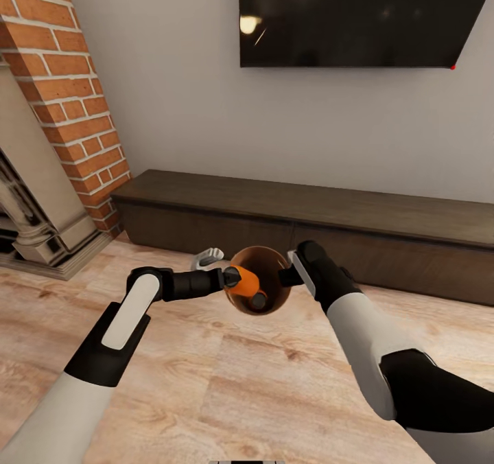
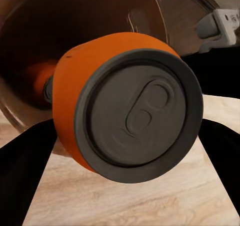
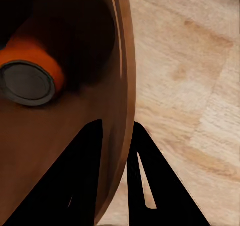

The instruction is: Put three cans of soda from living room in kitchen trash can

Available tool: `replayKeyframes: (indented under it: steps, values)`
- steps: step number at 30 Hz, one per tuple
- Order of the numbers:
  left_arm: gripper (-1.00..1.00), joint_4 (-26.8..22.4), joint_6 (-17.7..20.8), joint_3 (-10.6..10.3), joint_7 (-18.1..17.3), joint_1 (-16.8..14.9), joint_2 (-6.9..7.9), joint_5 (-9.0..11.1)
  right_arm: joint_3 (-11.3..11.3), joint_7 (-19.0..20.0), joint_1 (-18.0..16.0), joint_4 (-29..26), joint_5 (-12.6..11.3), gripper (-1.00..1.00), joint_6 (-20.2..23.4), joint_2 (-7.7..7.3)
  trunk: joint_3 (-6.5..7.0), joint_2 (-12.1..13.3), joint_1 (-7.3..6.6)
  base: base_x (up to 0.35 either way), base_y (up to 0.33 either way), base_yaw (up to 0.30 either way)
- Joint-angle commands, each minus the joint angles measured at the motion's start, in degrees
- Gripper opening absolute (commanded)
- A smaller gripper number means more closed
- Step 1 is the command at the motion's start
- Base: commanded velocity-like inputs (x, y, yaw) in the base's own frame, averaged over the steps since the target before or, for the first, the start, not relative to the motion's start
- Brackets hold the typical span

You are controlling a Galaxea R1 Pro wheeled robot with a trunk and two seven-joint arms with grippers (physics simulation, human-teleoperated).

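In the head view, the copper-brown trash can (image 1: 264, 261) hangs tilted above the floor, its mouth facing me. My right gripper (image 1: 293, 270) is shut on its rim, one finger inside the wall and one outside (image 3: 117, 131). My left gripper (image 1: 230, 279) is shut on an orange soda can (image 1: 244, 282), held sideways at the mouth. In the left wrist view that can (image 2: 130, 110) shows its grey top. A second orange can (image 3: 30, 75) lies inside the trash can; its top (image 1: 258, 300) faces me. The dark blue can is out of view.
A long low dark wood cabinet (image 1: 329, 210) runs along the wall under the black TV (image 1: 357, 18). The brick fireplace (image 1: 62, 107) stands at the left. A small white-grey object (image 1: 208, 257) lies on the pale wood floor (image 1: 226, 381) in front of the cabinet.
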Motion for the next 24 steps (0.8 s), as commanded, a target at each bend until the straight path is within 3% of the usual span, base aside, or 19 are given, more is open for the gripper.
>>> replayKeyframes:
  steps: [1, 6, 12, 19, 24]
  values:
    - [-1.0, 0.0, 0.0, 0.0, 0.0, 0.0, -0.06, -0.1, 0.3, 0.2, 0.1, -0.1, -0.5, -1.0, 0.0, 0.17, 0.01, 0.0, -0.01, 0.0, 0.0, 0.0]
    - [-1.0, 0.6, -0.6, -0.1, 0.0, 0.0, -0.68, -0.8, 2.2, 0.2, 0.6, -0.1, -0.6, -1.0, 0.0, 1.21, 0.01, 0.0, -0.01, 0.0, 0.0, 0.0]
    - [-1.0, 3.1, -2.5, -0.8, -0.1, 0.0, -1.13, -1.7, 2.5, 0.2, 0.7, -0.2, -0.6, -1.0, 0.0, 1.65, 0.01, 0.0, -0.01, 0.0, 0.0, 0.0]
    - [-1.0, 11.5, -9.7, -7.7, -0.4, -0.1, -1.63, -1.9, 2.9, 0.2, 0.7, -0.2, -0.6, -1.0, 0.0, 1.83, 0.01, 0.0, -0.01, 0.0, 0.0, 0.0]
    - [-1.0, 15.5, -12.7, -9.8, -0.6, -0.2, -2.0, -2.0, 2.9, 0.2, 0.7, -0.2, -0.6, -1.0, 0.0, 1.83, 0.01, 0.0, -0.01, 0.0, 0.0, 0.0]
